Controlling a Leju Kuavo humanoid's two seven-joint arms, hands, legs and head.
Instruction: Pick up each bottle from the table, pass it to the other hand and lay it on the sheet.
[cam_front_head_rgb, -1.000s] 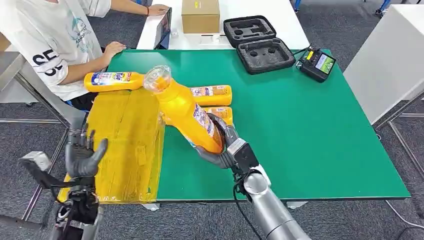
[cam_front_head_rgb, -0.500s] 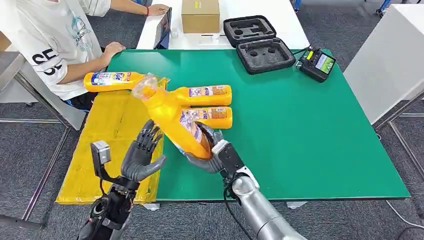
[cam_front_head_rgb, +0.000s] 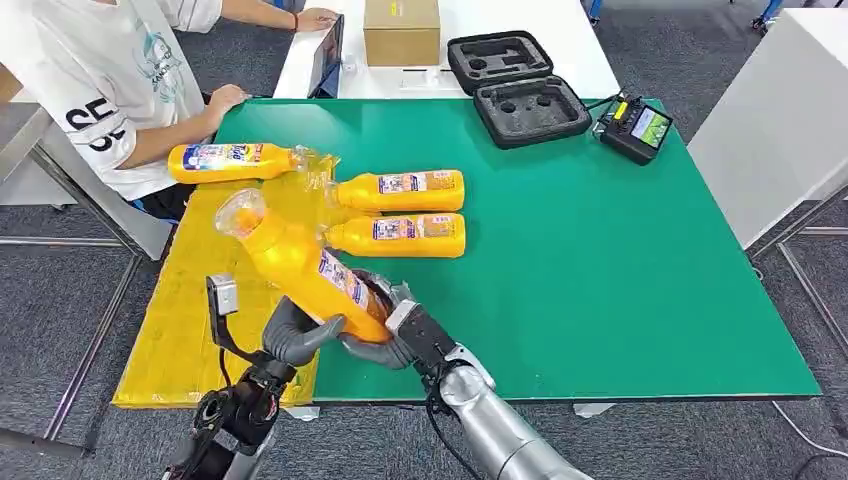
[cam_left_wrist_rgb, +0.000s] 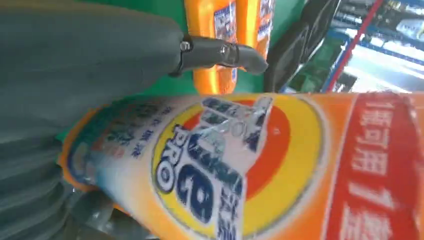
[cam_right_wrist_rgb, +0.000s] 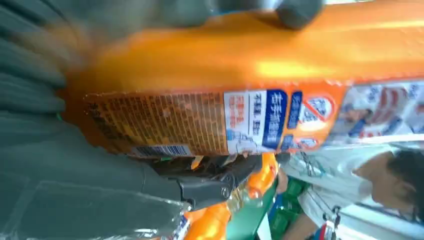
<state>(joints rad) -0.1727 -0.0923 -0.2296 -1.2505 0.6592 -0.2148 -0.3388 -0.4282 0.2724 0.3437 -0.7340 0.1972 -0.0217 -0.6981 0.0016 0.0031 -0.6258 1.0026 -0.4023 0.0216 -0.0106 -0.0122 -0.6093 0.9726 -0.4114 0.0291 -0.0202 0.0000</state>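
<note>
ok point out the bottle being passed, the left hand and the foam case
held bottle (cam_front_head_rgb: 300, 268), head view, on its orange body
left hand (cam_front_head_rgb: 292, 337), head view, on the palm under the bottle
foam case (cam_front_head_rgb: 515, 82), head view, on the black insert

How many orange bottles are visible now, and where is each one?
4. One bottle on the yellow sheet at its far end; two lying on the green table, far and near; one held bottle between both hands.

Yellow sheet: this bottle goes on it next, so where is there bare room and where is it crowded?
The yellow sheet lies bare along its left side from the lying bottle at its far end to the near edge. The held bottle, the left hand and the right hand crowd its near right corner.
</note>
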